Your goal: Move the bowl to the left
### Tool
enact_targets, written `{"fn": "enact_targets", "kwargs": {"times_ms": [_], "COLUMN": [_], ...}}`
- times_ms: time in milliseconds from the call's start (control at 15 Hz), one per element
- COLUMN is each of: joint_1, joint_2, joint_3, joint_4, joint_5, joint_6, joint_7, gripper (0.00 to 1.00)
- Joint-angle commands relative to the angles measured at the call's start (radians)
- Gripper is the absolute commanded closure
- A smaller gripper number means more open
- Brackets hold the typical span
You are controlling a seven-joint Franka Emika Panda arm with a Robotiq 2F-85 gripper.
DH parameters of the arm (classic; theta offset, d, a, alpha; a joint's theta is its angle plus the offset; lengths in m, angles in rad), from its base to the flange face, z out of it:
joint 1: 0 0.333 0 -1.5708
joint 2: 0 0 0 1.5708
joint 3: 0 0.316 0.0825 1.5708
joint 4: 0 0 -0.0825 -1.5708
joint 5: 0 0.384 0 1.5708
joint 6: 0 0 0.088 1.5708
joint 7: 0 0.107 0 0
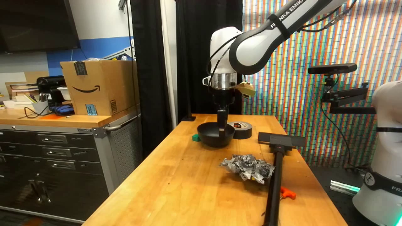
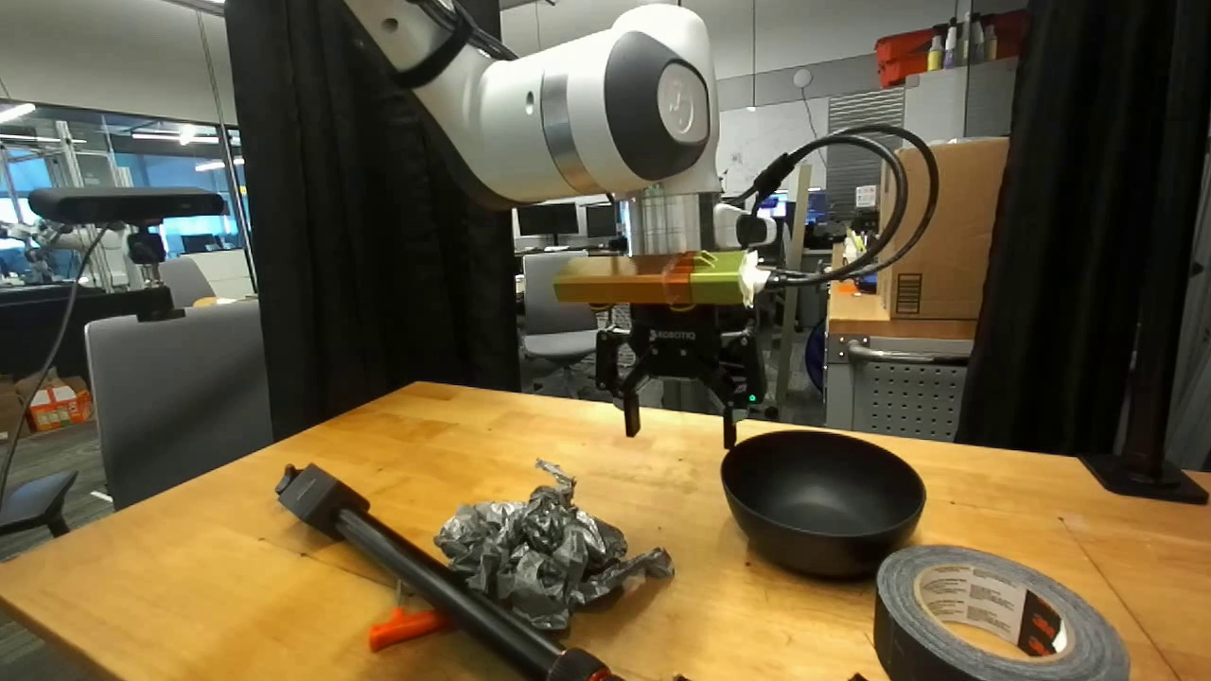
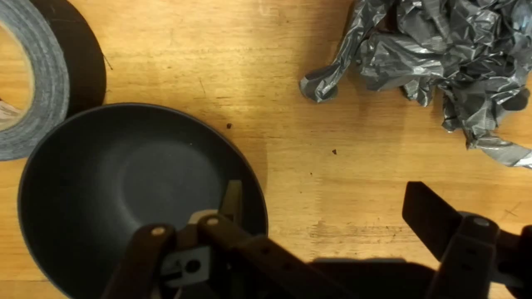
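Gaping (quite wide), the pincer [image 2: 680,437] hangs near the bowl [image 2: 823,515].

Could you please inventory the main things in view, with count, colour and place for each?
Table: 1, light brown, in foreground
Bowl: 1, black, on table
Tape roll: 1, black and grey, beside bowl
Block: 1, green, beside bowl
Crumpled heap: 1, grey, on table
Pole: 1, black, beside heap
Handle: 1, orange, beside pole
Cabinet: 1, black and grey, left in an exterior view
Cardboard box: 1, brown, on cabinet
Curtains: count unclear, black, behind table
Chairs: at least 2, grey, beyond table
Robot arm: 1, mostly white, above table
Tool: 1, black, open, above table
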Motion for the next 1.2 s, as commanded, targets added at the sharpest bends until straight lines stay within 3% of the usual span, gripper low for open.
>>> {"fn": "enact_targets", "kwargs": {"times_ms": [0,667,1133], "joint_1": [-0.01,-0.008,-0.012], "joint_2": [0.019,0.058,0.073], "joint_3": [-0.012,-0.011,-0.009], "joint_4": [0.002,-0.057,-0.071], "joint_5": [0.002,0.056,0.108], "joint_6": [0.061,0.149,0.152], "joint_7": [-0.082,-0.21,-0.267], "gripper": [0.0,0.0,0.03]}}
